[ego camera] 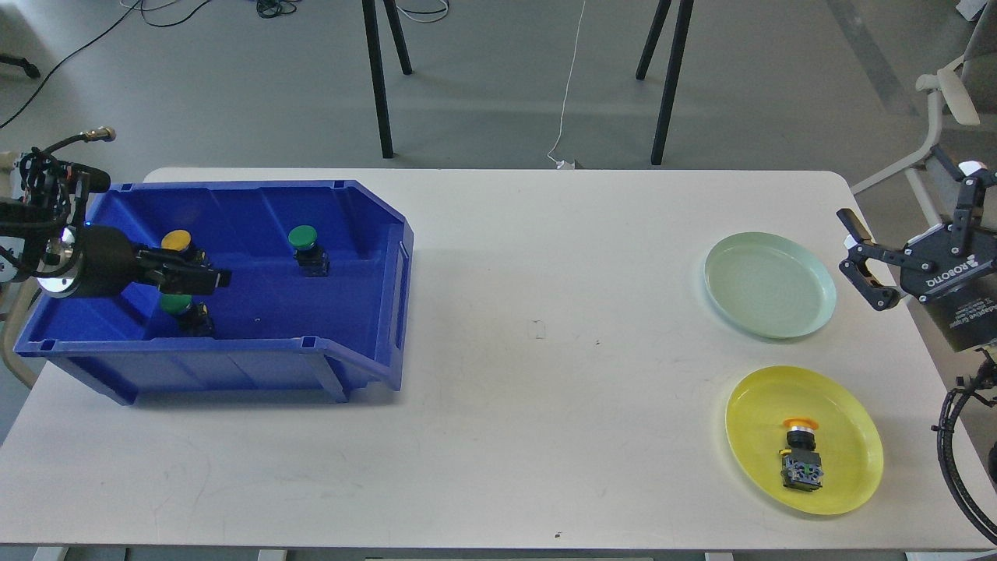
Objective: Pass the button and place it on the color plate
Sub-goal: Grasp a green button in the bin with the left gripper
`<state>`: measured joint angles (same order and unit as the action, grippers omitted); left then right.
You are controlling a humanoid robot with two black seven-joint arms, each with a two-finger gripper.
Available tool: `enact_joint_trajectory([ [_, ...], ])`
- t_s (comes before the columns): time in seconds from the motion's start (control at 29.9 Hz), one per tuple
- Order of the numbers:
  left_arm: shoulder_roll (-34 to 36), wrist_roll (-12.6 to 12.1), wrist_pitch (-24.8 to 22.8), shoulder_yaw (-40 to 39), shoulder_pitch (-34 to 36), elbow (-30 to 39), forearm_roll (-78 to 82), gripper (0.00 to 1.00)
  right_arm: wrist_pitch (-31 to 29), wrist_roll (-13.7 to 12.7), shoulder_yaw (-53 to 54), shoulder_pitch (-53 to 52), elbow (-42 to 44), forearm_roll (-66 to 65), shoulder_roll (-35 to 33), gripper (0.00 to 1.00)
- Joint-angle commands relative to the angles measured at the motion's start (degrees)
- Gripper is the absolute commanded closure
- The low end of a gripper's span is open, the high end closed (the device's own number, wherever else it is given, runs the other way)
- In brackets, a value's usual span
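A: Start with the desk [498,389]. What sits where?

B: A blue bin [234,366] takes up the desk's left end. At the right end lie 2 plates: a pale green plate [767,323] farther from me, bare, and a yellow plate [849,436] nearer me, already carrying 1 yellow button [801,456] lying on its side.

A: And in the bin?

B: 3 buttons. A second yellow button [177,239] toward the back left, a green button [303,238] standing alone near the middle, and another green button [177,304] near the front wall.

A: Which arm is placed for the pick?

B: The left. The left tool [210,278] is inside the bin, pointing rightward, its tip lying between the yellow-capped button just behind it and the green-capped one just in front. Both are close beside it; the lone green button is farther off to its right.

A: Is it holding anything?

B: I cannot tell. It is dark and seen along its length, so the fingers do not separate, and nothing shows clamped in it.

A: The right side?

B: The right tool [868,269] hangs just right of the pale green plate, fingers spread wide, holding nothing, well apart from the bin.

A: So the move turns on?

B: In my judgement, the buttons lie on the left arm's side and the plates on the right's, so a button must cross the desk's bare middle by handover.
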<state>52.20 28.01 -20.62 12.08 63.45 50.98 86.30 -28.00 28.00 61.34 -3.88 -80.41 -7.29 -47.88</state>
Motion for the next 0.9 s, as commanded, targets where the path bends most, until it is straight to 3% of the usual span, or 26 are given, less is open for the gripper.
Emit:
enact_joint_trajectory([
  [0.0, -0.17, -0.01, 0.23, -0.13, -1.49, -0.27, -0.07, 0.03, 0.0, 0.0, -0.08, 0.01, -0.01, 0.0, -0.02, 0.01],
  [0.6, -2.63, -0.01, 2.86, -0.13, -4.56, -5.1, 0.01, 0.03, 0.0, 0.0, 0.01, 0.28, -0.01, 0.0, -0.46, 0.01],
  [0.87, -2.54, -0.01, 2.78, -0.04, -4.92, -5.1, 0.01, 0.09, 0.0, 0.0, 0.01, 0.37, 0.43, 0.0, -0.46, 0.01],
])
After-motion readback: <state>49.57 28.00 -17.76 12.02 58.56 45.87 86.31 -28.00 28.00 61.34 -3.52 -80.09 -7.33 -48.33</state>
